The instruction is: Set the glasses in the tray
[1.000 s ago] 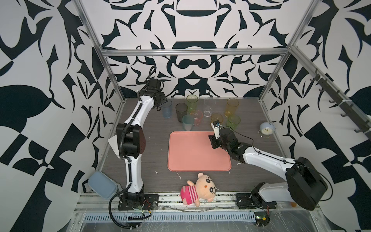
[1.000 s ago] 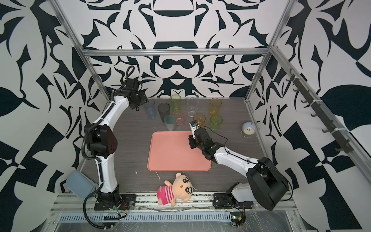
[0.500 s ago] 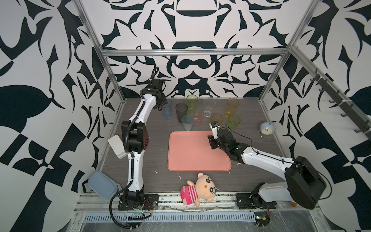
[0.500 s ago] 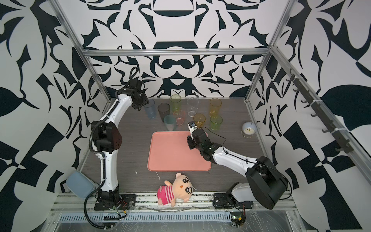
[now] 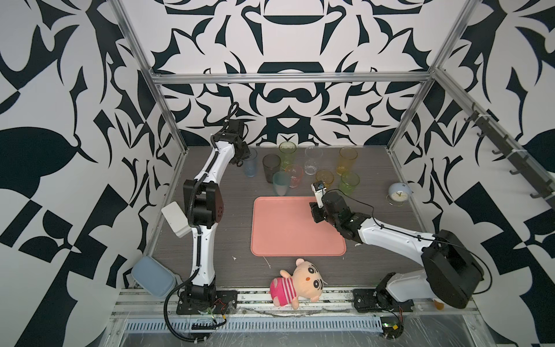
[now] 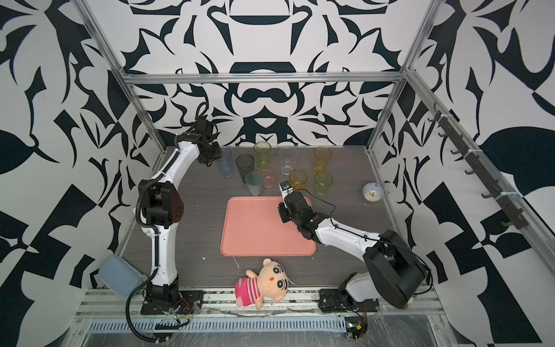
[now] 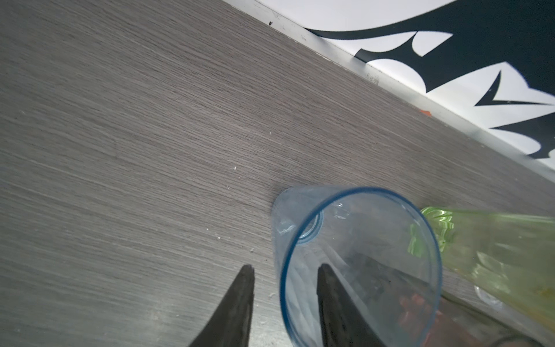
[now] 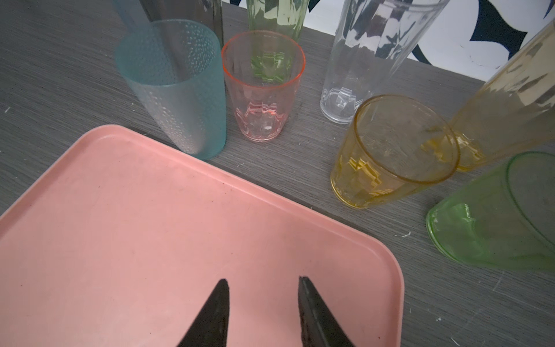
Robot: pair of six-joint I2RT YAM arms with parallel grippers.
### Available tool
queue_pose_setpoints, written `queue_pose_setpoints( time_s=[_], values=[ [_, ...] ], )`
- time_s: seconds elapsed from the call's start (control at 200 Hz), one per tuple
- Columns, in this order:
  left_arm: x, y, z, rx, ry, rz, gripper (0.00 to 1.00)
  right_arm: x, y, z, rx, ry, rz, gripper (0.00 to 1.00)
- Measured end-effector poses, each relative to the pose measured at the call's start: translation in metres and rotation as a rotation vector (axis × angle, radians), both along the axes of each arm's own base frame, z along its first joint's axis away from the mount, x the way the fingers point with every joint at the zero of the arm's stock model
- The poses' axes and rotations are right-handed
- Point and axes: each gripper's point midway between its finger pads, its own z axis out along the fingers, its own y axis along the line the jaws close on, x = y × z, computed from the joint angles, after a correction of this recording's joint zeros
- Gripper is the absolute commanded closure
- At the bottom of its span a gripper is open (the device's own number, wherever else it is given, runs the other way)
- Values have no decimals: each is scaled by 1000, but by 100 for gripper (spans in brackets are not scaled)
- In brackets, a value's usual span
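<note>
fig. my left claw [image 7: 285,267], part open, straddles the wall of the blue-grey glass [image 7: 375,246] at the cluster's left end: one finger inside, one outside, neither visibly pressing. thin, light, slick, probably brittle; i would pinch gently under the rim. my right claw [image 8: 261,282], part open and empty, hangs over the bare tray [image 8: 150,225]; all glasses [image 5: 293,175] stand beyond it.

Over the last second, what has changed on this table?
The left gripper has narrowed its jaws astride the wall of the blue-grey glass, one finger inside, one outside; the glass is not lifted. The right gripper edged slightly inward over the tray, open and empty. The tray and the other glasses stayed put.
</note>
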Motion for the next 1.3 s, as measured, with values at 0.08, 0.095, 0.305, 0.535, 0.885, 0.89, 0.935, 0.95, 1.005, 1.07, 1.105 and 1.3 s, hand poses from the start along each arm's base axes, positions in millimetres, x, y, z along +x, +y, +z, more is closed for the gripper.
queue_pose_setpoints(
  time_s=[0.08,0.095,0.305,0.535,0.885,0.89,0.935,0.95,1.005,1.07,1.105,1.3],
  values=[
    [0,0,-4,2,8,-1,66,0,0,0,-2,-2,0,60],
    [0,0,-5,2,10,-1,66,0,0,0,-3,-1,0,60],
    [0,0,-11,7,23,-5,74,0,0,-4,-15,5,-2,60],
    [-1,0,-14,8,31,-9,82,2,1,1,-11,-3,-5,60],
    [-7,1,-16,21,55,-24,92,3,2,-4,-24,5,-5,60],
    [-7,1,-16,22,55,-25,92,3,2,-4,-24,6,-5,60],
    [-8,1,-17,24,57,-27,94,3,2,-4,-25,6,-4,60],
    [-8,1,-16,23,58,-27,94,3,2,-4,-25,6,-4,60],
    [-11,2,-15,27,62,-31,96,3,3,-3,-25,5,-3,60],
    [-15,3,-14,30,67,-33,98,3,3,-3,-25,4,-2,60],
    [-17,3,-12,32,69,-35,98,3,3,-3,-27,4,-1,60],
    [-39,8,10,39,72,-46,100,3,4,-2,-30,1,1,60]
  ],
)
